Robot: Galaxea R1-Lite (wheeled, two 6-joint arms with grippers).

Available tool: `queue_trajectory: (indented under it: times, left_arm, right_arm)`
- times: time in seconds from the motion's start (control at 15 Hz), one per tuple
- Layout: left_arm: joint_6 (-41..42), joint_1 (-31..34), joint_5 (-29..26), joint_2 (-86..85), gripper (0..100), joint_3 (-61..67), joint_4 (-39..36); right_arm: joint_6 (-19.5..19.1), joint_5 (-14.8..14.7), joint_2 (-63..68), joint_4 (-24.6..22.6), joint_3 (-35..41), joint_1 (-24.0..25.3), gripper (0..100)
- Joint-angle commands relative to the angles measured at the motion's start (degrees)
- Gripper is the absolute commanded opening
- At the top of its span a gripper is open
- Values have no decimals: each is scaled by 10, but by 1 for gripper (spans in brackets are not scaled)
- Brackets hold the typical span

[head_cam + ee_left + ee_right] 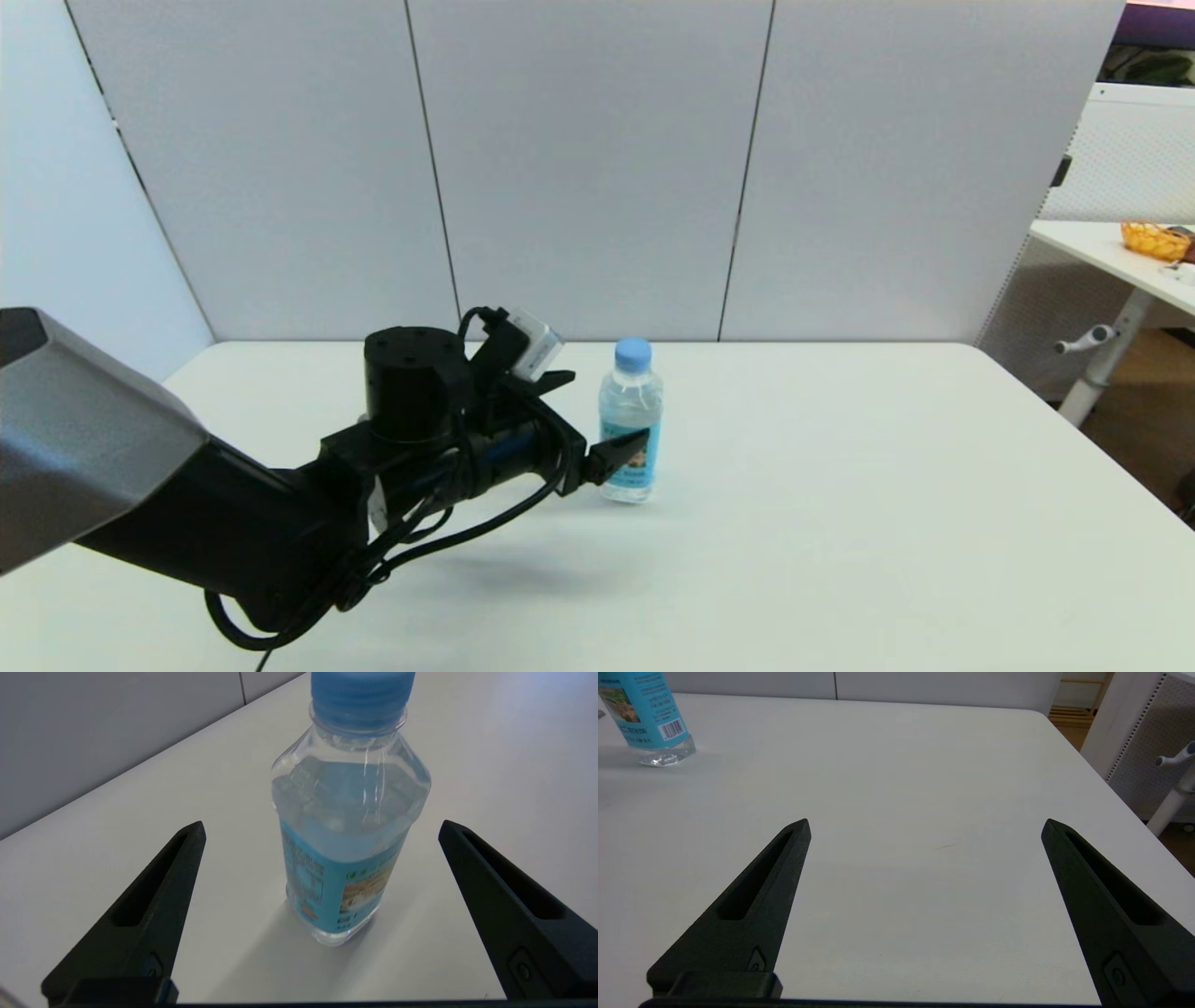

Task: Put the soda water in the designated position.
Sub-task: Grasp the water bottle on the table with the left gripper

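Observation:
The soda water (631, 420) stands upright on the white table (840, 523), a small clear bottle with a light-blue cap and a blue label. My left gripper (607, 407) reaches it from the left and is open. In the left wrist view the bottle (348, 826) stands just beyond the two spread fingertips (194, 835), in line with the gap of the gripper (322, 822), and neither finger touches it. My right gripper (927, 821) hovers open and empty over bare table, well away from the bottle (647, 718); this arm is out of the head view.
Grey partition panels (579, 168) close off the table's far edge. Past the table's right edge stands another white table (1111, 252) with an orange basket (1153, 240) on it.

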Motion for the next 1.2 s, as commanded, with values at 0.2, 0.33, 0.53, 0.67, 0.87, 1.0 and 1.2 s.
queue_trajectory:
  times: [0.2,0.33,0.53,0.67,0.87,1.0,1.2]
  left_arm:
    - [-11,-19,-1,54,100,-45,-6]
    - [-11,-23,0,67,100,-59,-9]
    - [-11,-23,3,82,100,-74,-20]
    - [-11,-23,5,88,100,-78,-23]
    - [-11,-23,12,96,100,-89,-34]
    - [-11,-23,20,97,100,-91,-38]
    - [-11,-23,20,99,100,-93,-38]
  right_arm:
    - [-1,0,1,0,0,0,100]
    - [-1,0,1,0,0,0,100]
    - [-1,0,1,0,0,0,100]
    - [-1,0,1,0,0,0,100]
    - [-1,0,1,0,0,0,100]
    - [-1,0,1,0,0,0,100]
    - [-1,0,1,0,0,0,100]
